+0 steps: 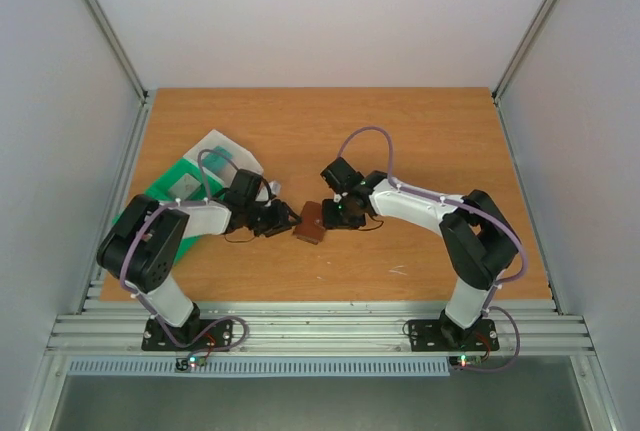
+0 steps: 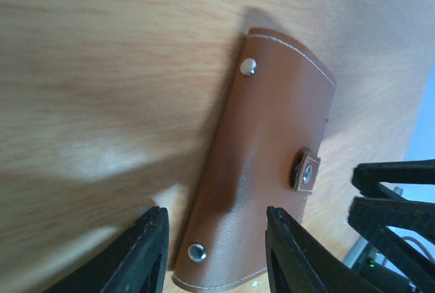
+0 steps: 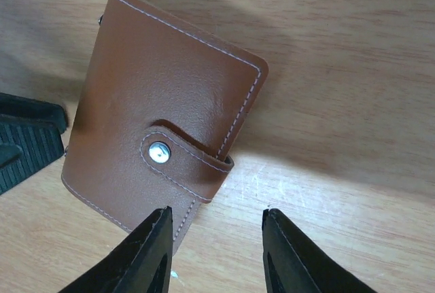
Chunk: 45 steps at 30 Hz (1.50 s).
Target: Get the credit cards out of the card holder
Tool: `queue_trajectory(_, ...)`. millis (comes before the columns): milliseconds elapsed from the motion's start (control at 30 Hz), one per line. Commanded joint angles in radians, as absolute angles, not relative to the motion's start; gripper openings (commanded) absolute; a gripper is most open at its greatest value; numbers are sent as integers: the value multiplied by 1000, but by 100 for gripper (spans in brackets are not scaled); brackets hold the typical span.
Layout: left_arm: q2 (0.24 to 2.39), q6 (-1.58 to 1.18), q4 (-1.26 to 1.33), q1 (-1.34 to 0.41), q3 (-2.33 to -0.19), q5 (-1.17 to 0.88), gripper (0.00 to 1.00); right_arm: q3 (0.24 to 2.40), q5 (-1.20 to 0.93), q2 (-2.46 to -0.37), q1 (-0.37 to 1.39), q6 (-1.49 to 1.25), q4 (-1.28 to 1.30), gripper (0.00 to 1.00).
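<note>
The brown card holder (image 1: pixel 311 222) lies shut on the wooden table between my two grippers, its strap snapped closed. In the left wrist view the card holder (image 2: pixel 262 150) lies ahead of my open left gripper (image 2: pixel 217 245), its near end between the fingertips, untouched. In the right wrist view the card holder (image 3: pixel 160 116) lies to the upper left of my open right gripper (image 3: pixel 217 238), whose left finger is next to the strap edge. No credit cards show; they are hidden.
A green compartmented tray (image 1: pixel 190 186) with a clear plastic piece lies at the left behind my left arm. White walls and aluminium rails bound the table. The right gripper's black fingers (image 2: pixel 397 198) show at the right edge of the left wrist view.
</note>
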<state>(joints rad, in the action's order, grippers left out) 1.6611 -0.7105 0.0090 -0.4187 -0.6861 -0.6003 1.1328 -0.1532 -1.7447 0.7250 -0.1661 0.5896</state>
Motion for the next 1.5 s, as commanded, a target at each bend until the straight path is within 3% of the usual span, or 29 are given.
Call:
queue_trajectory(0,1679,-788,179,-436,-624,-664,39,1188,-123,-1777,748,-172,608,38)
queue_trajectory(300,1686,-939,414,-476,-534,-751,37,1264,-50,-1831,787,-153,668,36)
queue_trajectory(867,1473,-844,121,-476,-489,-533,42,1413,108,-1966,831,-120,781,35)
queue_trajectory(1300,1459,-826,102,-476,-485,-522,42,1454,164,-2048,845,-119,813,35)
queue_trajectory(1467,1457,-819,94,-476,-488,-522,42,1444,191,-2041,851,-125,820,28)
